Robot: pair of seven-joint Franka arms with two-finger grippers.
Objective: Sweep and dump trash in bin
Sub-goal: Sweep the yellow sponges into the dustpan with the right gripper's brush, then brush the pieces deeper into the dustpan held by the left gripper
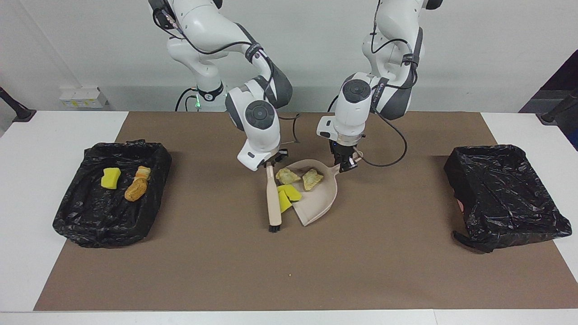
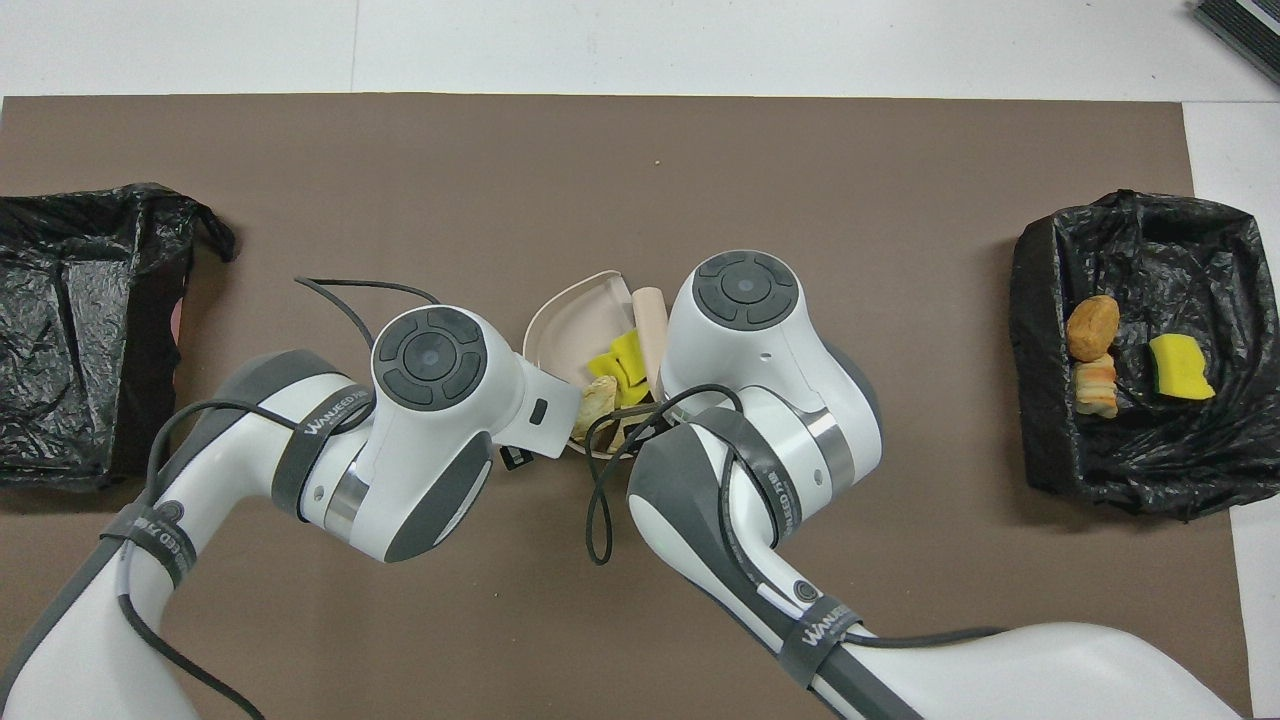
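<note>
Right hand point(image 1: 269, 163), clenched on the handle end of a beige hard-plastic hand brush with dark bristles point(image 1: 272, 198), bristle end lying on the brown mat point(image 1: 316, 262) of the desk, at the open mouth of the dustpan. Left hand point(image 1: 345, 166), clenched on the handle of a beige, scoop-shaped plastic dustpan point(image 1: 323, 198) resting at mid-mat. Two pale tan, bread-like lumps of trash point(image 1: 300, 177) inside the pan near its handle end. Two bright yellow sponge chunks point(image 1: 287, 195) pressed between brush and pan lip, partly on the pan. Black-bag-lined bin at the right arm's end of the desk point(image 1: 86, 216), containing one yellow sponge chunk, one orange-brown lump and one striped tan scrap point(image 1: 124, 180). Second black-lined bin point(image 1: 505, 198) at the left arm's end.
</note>
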